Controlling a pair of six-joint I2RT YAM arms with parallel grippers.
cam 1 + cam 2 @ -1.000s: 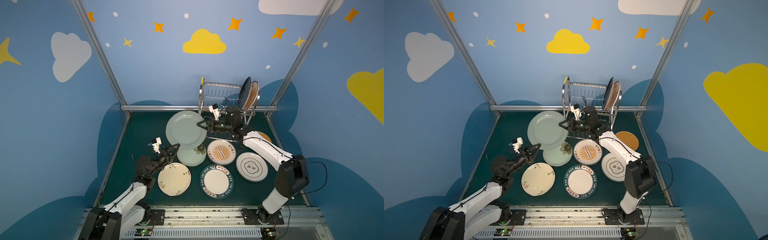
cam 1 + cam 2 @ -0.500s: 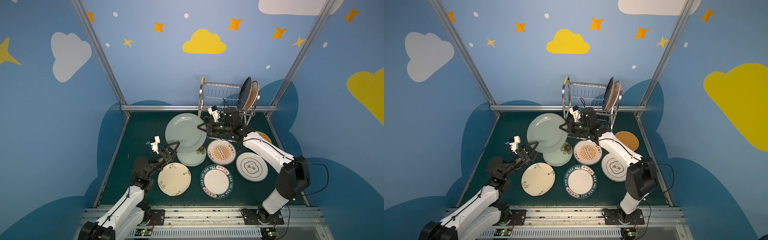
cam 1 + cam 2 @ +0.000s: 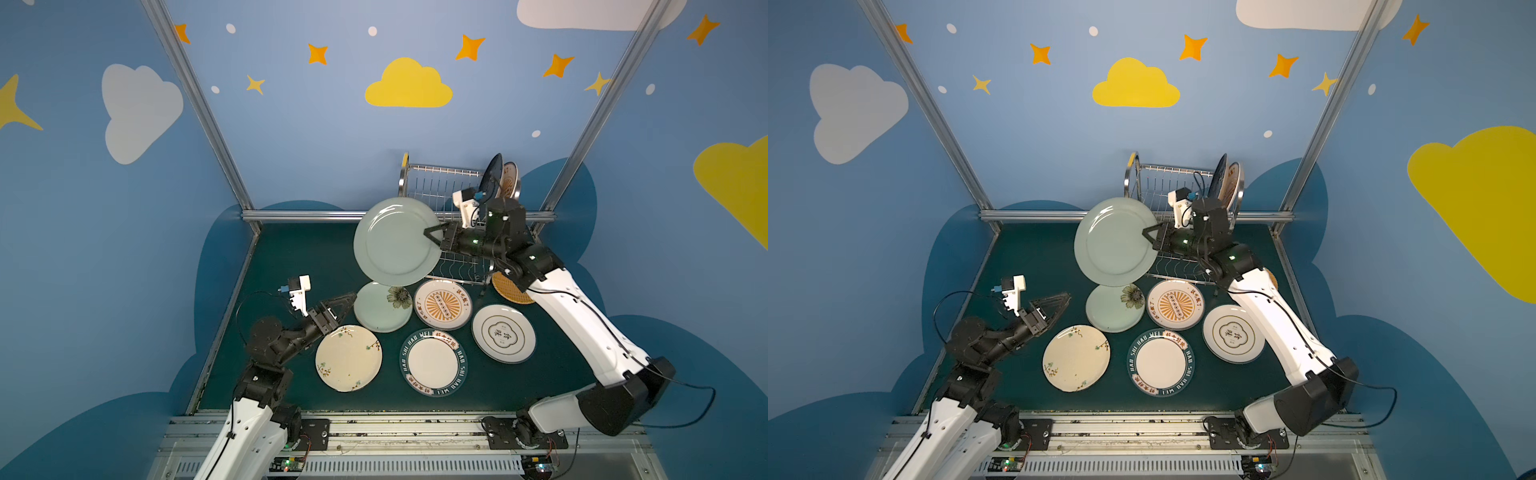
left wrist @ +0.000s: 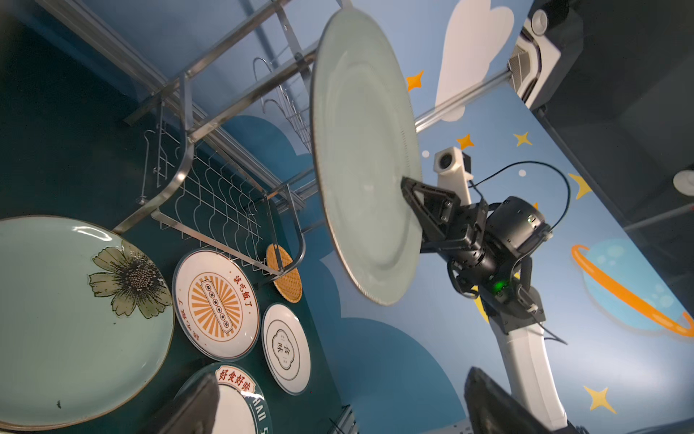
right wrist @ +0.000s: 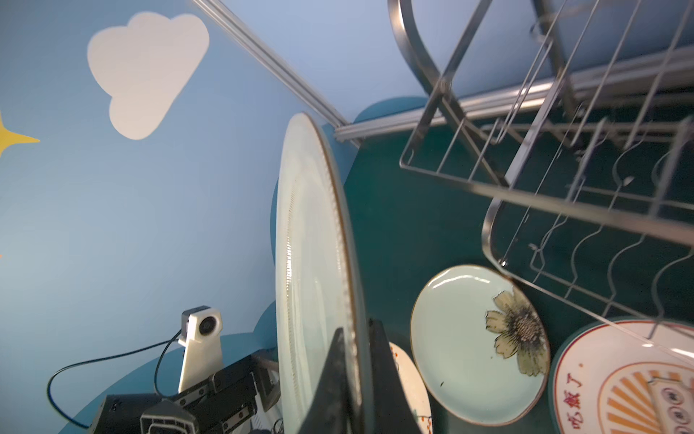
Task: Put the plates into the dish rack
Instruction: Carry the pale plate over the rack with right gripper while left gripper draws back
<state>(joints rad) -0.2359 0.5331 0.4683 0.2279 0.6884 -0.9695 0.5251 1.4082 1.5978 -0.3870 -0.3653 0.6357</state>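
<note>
Now, closest to the arms' bases, a cream blossom plate (image 3: pixel 348 357) and a teal-rimmed plate (image 3: pixel 433 362) lie flat on the green surface (image 3: pixel 291 257), and the left gripper (image 3: pixel 347 302) hovers beside them with its jaws spread wide and nothing in them. Just beyond lie a green flower plate (image 3: pixel 380 309), an orange sunburst plate (image 3: pixel 443 304), a white emblem plate (image 3: pixel 503 332) and, partly hidden under the right arm, an orange woven plate (image 3: pixel 509 293). Above these the right gripper (image 3: pixel 432 236) is pinching the rim of a large pale green plate (image 3: pixel 392 241), held on edge in the air just in front of the dish rack (image 3: pixel 432 183). Farthest back, a navy plate (image 3: pixel 492 176) and an orange-patterned plate (image 3: pixel 509 178) stand in the upper tier at its right end. By my reckoning the job is at an early stage: two plates racked, one in hand, six waiting on the surface
</note>
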